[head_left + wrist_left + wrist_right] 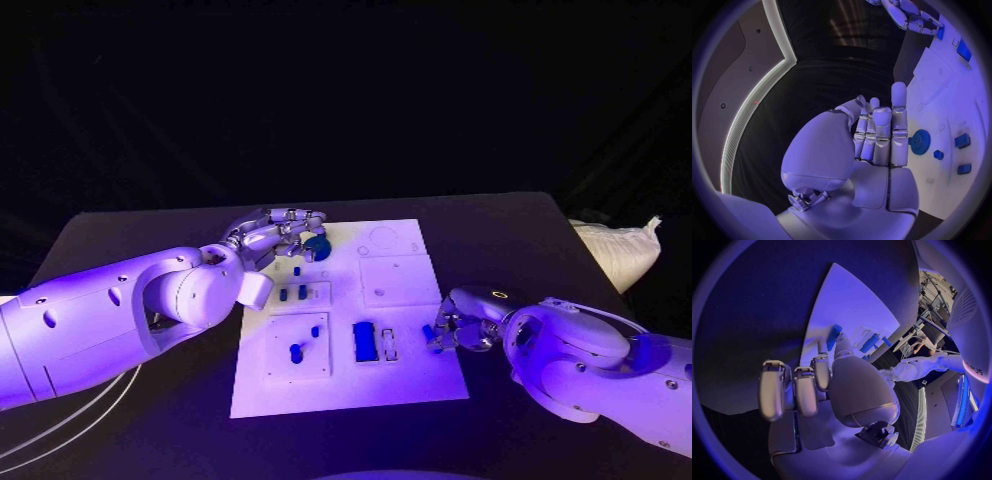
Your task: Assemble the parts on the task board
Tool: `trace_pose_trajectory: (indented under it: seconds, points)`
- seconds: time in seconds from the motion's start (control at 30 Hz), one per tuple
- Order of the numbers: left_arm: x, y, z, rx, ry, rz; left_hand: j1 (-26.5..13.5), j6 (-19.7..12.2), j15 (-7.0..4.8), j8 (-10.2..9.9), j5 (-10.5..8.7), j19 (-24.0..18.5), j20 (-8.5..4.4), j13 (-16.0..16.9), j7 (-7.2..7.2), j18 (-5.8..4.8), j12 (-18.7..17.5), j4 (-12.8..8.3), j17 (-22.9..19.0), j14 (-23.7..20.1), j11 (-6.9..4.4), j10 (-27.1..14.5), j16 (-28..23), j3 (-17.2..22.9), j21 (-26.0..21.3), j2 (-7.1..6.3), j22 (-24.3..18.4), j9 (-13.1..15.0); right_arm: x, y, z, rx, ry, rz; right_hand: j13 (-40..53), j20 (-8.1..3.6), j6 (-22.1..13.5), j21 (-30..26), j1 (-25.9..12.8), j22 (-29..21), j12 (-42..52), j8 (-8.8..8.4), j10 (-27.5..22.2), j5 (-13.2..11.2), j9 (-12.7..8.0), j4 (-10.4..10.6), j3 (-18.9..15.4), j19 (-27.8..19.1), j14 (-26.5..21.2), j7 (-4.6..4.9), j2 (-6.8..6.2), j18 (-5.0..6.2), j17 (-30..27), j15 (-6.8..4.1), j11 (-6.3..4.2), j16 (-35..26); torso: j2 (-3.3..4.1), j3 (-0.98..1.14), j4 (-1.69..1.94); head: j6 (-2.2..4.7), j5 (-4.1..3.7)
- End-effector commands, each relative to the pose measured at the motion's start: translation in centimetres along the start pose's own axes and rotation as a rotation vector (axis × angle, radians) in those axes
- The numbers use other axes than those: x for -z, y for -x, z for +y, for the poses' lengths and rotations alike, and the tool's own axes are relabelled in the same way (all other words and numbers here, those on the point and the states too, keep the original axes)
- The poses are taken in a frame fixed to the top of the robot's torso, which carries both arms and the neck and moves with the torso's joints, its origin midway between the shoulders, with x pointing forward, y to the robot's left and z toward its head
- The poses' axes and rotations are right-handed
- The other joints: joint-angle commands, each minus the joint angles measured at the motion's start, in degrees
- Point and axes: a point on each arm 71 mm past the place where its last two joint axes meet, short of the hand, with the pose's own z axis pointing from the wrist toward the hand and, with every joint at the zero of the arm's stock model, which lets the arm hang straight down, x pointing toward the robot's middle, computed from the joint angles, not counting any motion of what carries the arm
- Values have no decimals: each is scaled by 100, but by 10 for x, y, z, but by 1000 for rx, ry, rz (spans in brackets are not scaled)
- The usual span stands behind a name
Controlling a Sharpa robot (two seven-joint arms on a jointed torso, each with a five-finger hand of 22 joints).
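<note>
The white task board (411, 385) sits mid-surface on the black surface (130, 235), with bare dark room all around it, least at the far side. The left hand (277, 236) is at the board's far-left corner, fingers pressed together and curled, empty as far as I can see, with one round toothed blue gear (317, 246) right beside the fingertips. The right hand (459, 325) is at the board's right edge, pinching a small blue peg (834, 336) between thumb and finger. Also on the board: one bigger blue rectangular block (366, 341) and a handful of small blue parts standing in square plates on the left half; can't count those exactly.
</note>
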Motion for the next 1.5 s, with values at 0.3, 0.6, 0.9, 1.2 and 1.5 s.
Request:
trace_pose_trajectory:
  seconds: [0.3,0.6,0.9,1.2,1.5]
  points:
    - [0,-2,-1,2,-13,19,-5,-36,4,26,20,-32,2,8,-8,112,20,-22,-8,-30,7,-53,-22,-25,-30,5,-6,9,-11,-19,-2,196,-39,84,-1269,-69,58,27,703,40,-78,-118,190,-874,-52,-331,516,18,511,-14,384,-13,1068,-54,-256,50,-3,-2,6,0,-9]
    - [0,-3,-1,3,-11,23,-46,-51,12,47,19,-30,7,11,-3,110,41,10,-14,-35,14,-63,-15,-44,-40,14,-10,14,-12,-24,-3,189,-50,134,-1320,-51,59,-3,376,-11,-152,-183,156,-864,-68,-172,592,-5,503,11,300,-3,1036,-30,-232,21,-3,-5,-4,3,-7]
    - [1,-3,0,3,-8,25,-49,-52,12,49,19,-30,8,12,-2,110,42,12,-15,-36,14,-64,-15,-45,-40,15,-11,15,-14,-25,-2,186,-54,130,-1333,-53,75,-14,348,-22,-177,-226,152,-770,-76,-158,822,-10,500,-12,342,2,1025,-44,-250,10,-2,-6,7,-25,-18]
    - [1,-2,0,3,-7,26,-49,-52,12,49,19,-30,8,12,-2,110,42,12,-15,-36,14,-64,-15,-45,-40,15,-11,15,-9,-20,1,11,-61,57,-1301,-85,51,2,531,14,-173,-312,176,-874,-72,-468,1763,16,510,20,446,-5,1062,-45,-241,36,-7,2,5,-34,0]
    - [1,-3,0,4,-3,28,-49,-52,12,49,19,-30,8,12,-2,110,42,12,-15,-36,14,-64,-15,-45,-40,15,-11,15,-1,-12,7,-226,-47,2,-1326,-27,3,-53,-257,-70,-247,-448,140,-793,-32,-633,3355,-18,505,92,-212,14,1035,12,-184,9,-6,0,6,-3,10]
